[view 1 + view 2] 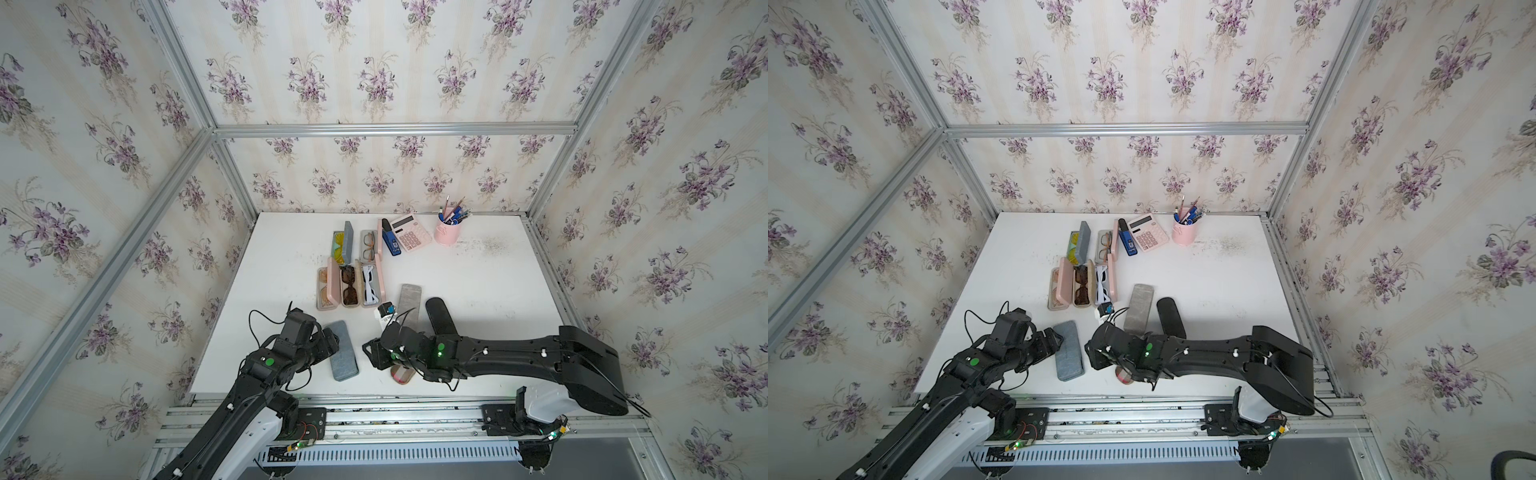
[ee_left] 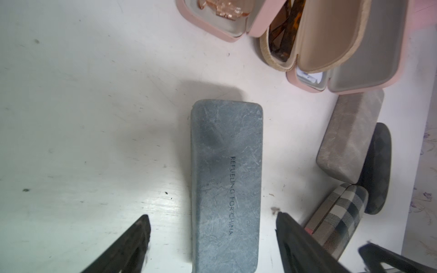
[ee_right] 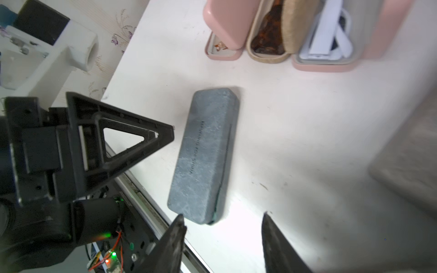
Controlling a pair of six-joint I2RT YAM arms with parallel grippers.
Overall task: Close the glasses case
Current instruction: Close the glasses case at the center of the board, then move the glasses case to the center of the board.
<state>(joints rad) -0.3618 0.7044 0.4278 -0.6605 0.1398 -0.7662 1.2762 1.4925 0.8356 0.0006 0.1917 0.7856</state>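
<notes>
White tabletop, slate-blue rectangular glasses case closed at its near edge.
Left gripper, right gripper: spread, empty, since the lid looks seated.

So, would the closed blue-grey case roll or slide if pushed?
Likely slides, not rolls: the blue-grey case lies flat and boxy on the table. Probably stiff: its edges run straight. Its matte, scuffed skin looks grippy rather than slippery.

Slate-grey glasses case, lid shut, flat on white table near front edge.
</notes>
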